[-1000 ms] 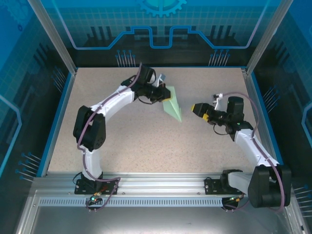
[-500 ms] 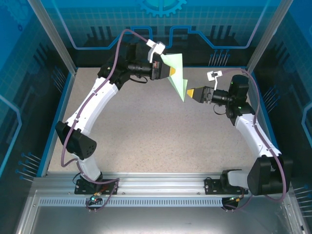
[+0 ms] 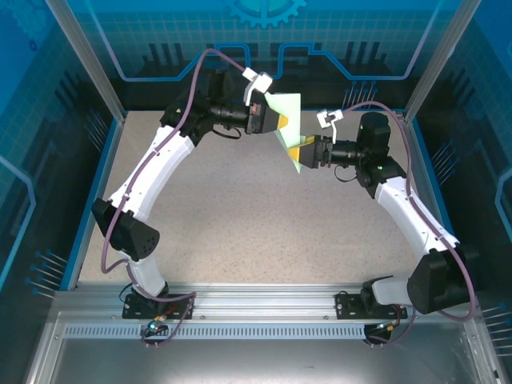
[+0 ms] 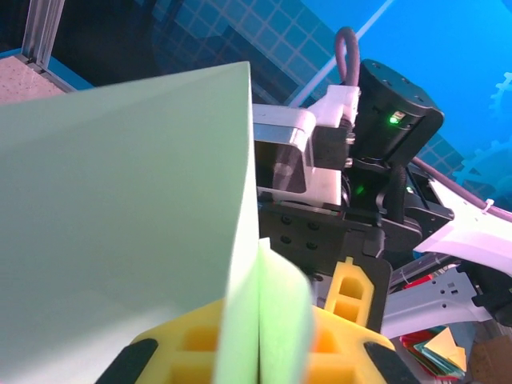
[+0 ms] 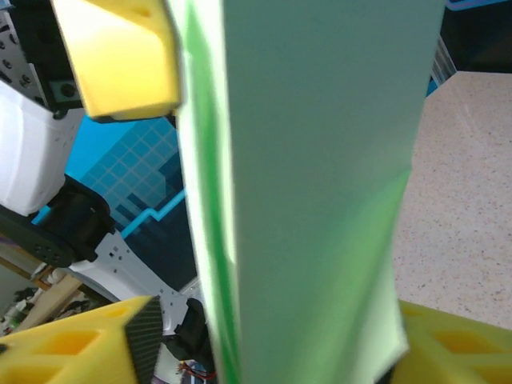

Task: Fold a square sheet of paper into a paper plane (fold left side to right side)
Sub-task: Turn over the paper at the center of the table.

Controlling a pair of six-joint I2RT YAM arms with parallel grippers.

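Mint-green paper plane [image 3: 290, 110] aloft | left tool [image 3: 280, 122] pinching | right tool [image 3: 298, 152] straddling tip

The middle and near parts of the tabletop [image 3: 240, 232] lie bare, leaving a wide low passage between the two arms from the near edge up to about mid-depth. The left arm [image 3: 160, 172] arcs up along the left edge and the right arm [image 3: 412, 220] along the right edge, so both flanks are closed. Above the far edge, right of centre, the way is blocked. There the left end effector [image 3: 280, 122], clamped on the paper plane [image 3: 288, 108], almost meets the right end effector [image 3: 301, 152], whose jaws stand apart around the plane's lower tip. A frame post [image 3: 436, 68] stands at each far corner, with panel walls behind.
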